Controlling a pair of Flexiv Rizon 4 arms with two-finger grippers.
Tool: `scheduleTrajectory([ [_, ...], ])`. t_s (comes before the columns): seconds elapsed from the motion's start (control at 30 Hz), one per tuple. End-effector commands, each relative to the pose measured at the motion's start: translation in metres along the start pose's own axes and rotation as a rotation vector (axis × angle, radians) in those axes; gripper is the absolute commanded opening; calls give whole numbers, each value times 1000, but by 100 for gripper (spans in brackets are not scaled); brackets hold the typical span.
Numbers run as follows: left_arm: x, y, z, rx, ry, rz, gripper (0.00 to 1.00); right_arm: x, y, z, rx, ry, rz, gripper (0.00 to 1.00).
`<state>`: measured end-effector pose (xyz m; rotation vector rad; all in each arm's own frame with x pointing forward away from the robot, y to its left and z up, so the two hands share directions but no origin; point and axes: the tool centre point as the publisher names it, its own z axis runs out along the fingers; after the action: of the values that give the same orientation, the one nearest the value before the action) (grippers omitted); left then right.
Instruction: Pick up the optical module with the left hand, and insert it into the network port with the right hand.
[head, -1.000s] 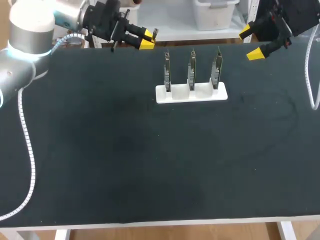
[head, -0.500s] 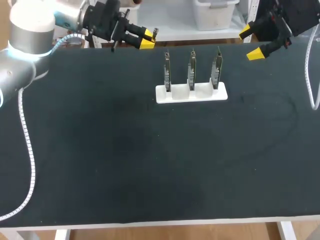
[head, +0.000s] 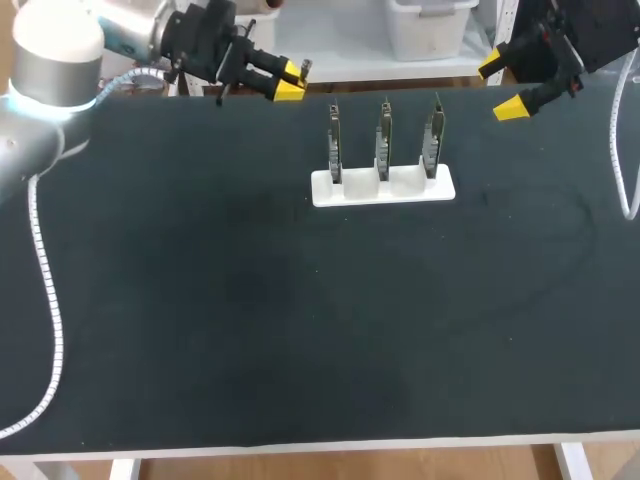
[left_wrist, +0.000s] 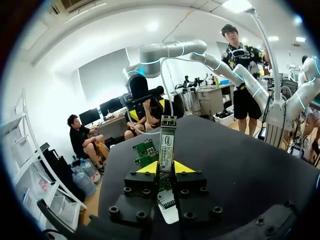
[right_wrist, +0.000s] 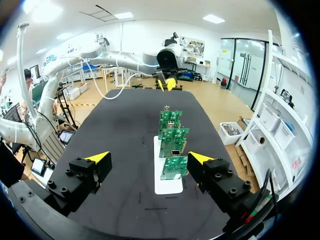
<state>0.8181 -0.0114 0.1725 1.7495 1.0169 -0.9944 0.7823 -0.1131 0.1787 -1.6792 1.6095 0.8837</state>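
Note:
My left gripper hangs over the table's far left edge, shut on the slim metal optical module, which sticks out past its yellow tips. In the left wrist view the module stands upright between the fingers of that gripper. A white holder at the table's far middle carries three upright green boards with network ports. My right gripper hovers open at the far right, nothing between its fingers. In the right wrist view the boards lie ahead of the right gripper.
The black table spreads wide in front of the holder. A white cable hangs down at the right edge, and another cable trails along the left side.
My left arm has shifted slightly to the left and back, module still held. The right arm and the holder have not moved.

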Motion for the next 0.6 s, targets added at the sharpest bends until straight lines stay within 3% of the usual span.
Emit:
scheduleTrajectory([
  [0.03,2,-33,6,-139,-12,-24,0,0,0,0,0,0,-1,100],
  [0.2,5,-48,38,-192,-77,-49,0,0,0,0,0,0,-1,100],
  [0.33,-5,-50,48,-169,-101,-49,0,0,0,0,0,0,-1,100],
  [0.6,-46,-35,31,-158,12,-44,0,0,0,0,0,0,-1,100],
])
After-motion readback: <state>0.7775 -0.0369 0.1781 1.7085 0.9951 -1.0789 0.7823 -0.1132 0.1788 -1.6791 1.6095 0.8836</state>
